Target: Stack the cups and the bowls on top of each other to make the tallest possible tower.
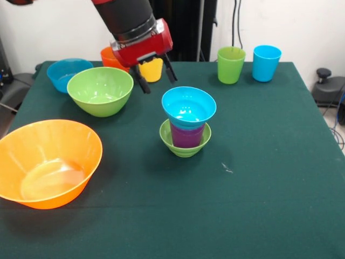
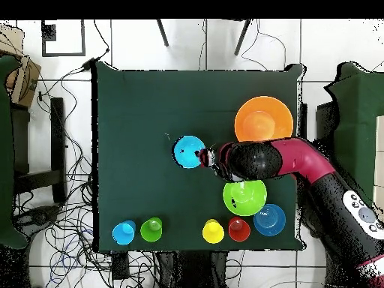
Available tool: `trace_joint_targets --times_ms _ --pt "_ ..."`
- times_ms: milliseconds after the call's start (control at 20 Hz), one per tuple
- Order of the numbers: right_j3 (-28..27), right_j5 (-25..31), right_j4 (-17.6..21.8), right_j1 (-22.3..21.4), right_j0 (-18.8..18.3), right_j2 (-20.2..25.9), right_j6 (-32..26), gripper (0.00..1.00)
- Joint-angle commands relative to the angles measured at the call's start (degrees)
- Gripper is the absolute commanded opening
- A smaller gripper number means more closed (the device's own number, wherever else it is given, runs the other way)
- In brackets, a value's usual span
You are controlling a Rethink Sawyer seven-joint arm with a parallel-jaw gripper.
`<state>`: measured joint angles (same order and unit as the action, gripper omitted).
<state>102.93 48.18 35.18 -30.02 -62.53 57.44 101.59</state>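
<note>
Glossy orange bowl (image 1: 47, 162) nearest, ribbed green-purple-blue tower (image 1: 187, 123); black jaws (image 1: 156, 75) apart, empty

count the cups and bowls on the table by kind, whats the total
Cups: 5 — orange, yellow, green, light blue, purple in the stack.
Bowls: 5 — big orange, medium green, medium blue, small green under the purple cup, small blue on top.
Total: 10
</note>
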Motion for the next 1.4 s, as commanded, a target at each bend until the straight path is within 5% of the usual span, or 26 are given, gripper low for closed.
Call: trace_joint_targets --times_ms 50,650,1000,1400 --pt "-2.6 5.4 3.0 -11.3 4.6 -0.2 -10.4 1.00" --pt "1.6 0.9 3.1 -18.9 11.6 -3.4 -0.6 1.00" --pt "-0.6 0.3 4.3 -17.0 16.5 -8.3 2.1 1.00" --pt "3.7 -4.1 2.4 -19.5 19.9 -12.0 8.8 1.00"
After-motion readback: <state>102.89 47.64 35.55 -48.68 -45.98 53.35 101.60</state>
